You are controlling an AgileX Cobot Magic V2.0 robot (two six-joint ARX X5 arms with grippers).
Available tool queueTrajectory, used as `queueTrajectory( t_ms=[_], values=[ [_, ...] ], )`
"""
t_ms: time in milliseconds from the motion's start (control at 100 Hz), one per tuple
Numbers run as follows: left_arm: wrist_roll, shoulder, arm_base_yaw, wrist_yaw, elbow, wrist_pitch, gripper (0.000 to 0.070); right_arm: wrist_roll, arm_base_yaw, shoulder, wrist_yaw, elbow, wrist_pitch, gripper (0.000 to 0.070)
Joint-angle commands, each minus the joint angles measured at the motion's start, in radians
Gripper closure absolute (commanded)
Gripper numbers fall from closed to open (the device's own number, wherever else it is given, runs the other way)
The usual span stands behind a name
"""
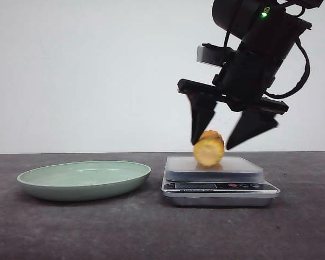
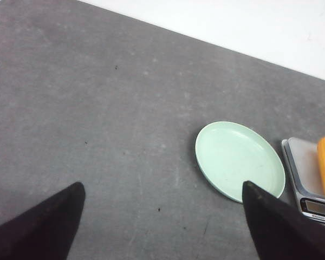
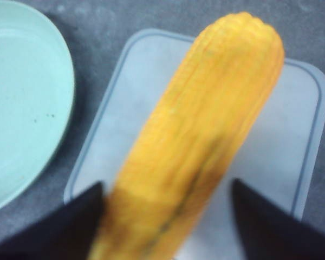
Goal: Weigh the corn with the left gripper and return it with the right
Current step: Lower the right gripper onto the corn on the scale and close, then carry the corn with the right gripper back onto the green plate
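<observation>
While the right hand [image 1: 219, 142] straddles the corn [image 1: 208, 148] unclosed, an off-centre pinch could roll it toward nine o'clock off the scale [image 1: 220, 180]; left hand [image 2: 162, 216] open.

You have a matt, speckled grey table [image 1: 70, 227]. The green dish [image 1: 84, 180] looks smooth and faintly glossy. The scale [image 1: 219, 187] shows a shiny metal-looking base under a smooth pale platform. The corn [image 1: 208, 148] is ridged with kernels.

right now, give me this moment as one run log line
corn: on scale | right pincer: open, straddling corn | left pincer: open, away | dish: empty
</observation>
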Motion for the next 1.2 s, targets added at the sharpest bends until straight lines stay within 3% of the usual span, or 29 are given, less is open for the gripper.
queueTrajectory(
  t_ms=[0,280,550,880,1140,1190],
  values=[
    [0.003,0.000,-0.005,0.004,0.012,-0.004,0.0144,0.011,0.014,0.016,0.004,0.017,0.021,0.0700],
    [0.007,0.000,-0.005,0.003,0.012,-0.003,0.0144,-0.023,0.056,-0.047,0.018,0.071,0.022,0.0700],
    [0.005,0.000,-0.005,0.003,0.012,0.001,0.0144,-0.049,0.176,-0.032,-0.028,0.309,-0.069,0.0700],
    [-0.001,0.000,-0.005,0.000,0.012,0.002,0.0144,-0.010,0.288,0.247,-0.019,0.546,-0.098,0.0700],
    [-0.001,0.000,-0.005,0.000,0.012,0.002,0.0144,0.049,0.299,0.434,-0.020,0.565,-0.113,0.0700],
    [-0.001,0.000,-0.005,0.000,0.012,0.002,0.0144,0.053,0.299,0.447,-0.019,0.565,-0.121,0.0671]
  ],
)
